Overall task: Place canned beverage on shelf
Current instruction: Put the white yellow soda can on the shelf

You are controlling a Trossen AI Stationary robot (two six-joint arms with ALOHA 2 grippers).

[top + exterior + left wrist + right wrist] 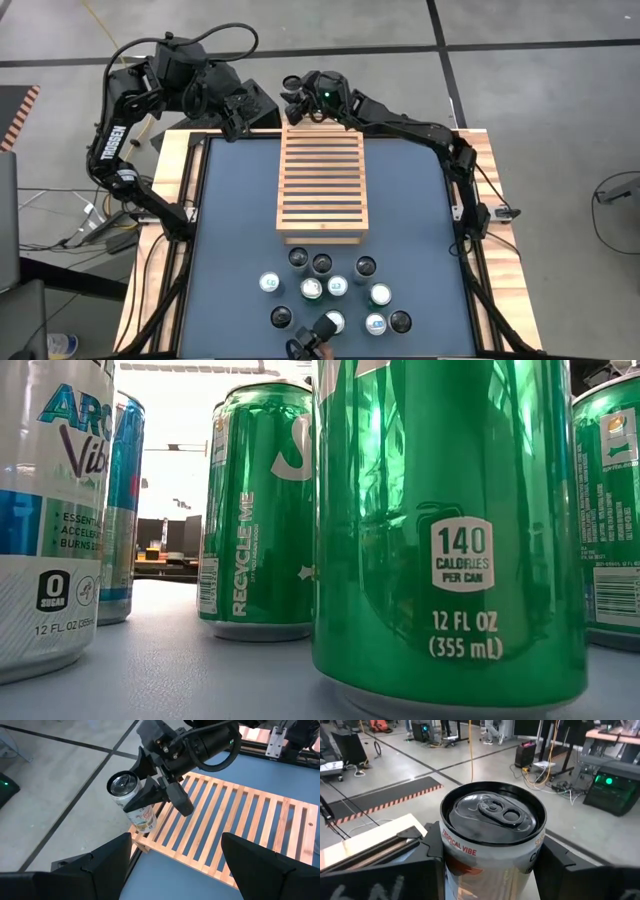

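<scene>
The shelf (321, 185), a light-brown slatted wooden rack, lies on the blue table (230, 220). My right gripper (293, 97) is at the rack's far left corner, shut on a white can (131, 802) with a black top (492, 815). My left gripper (248, 108) hangs open above the table's far left corner, close beside it and holding nothing; its own view shows both fingers (107, 862) spread wide. Several more cans (330, 290) stand upright on their bases on the table in front of the rack. My right gripper pinches the white can's side wall just below the top rim (451, 851), one finger on each side of it. The fingers (172, 797) come nearly level from the table's right side. The can hangs tilted over the rack's far left corner (142, 840); whether its base touches the wood cannot be told.
The low view is filled by green cans (450, 530) and a white and blue can (50, 510) standing close to the camera. A wooden border (170, 200) frames the table. The rack's slats (235, 820) carry nothing. Beyond the far edge lies bare floor (400, 25).
</scene>
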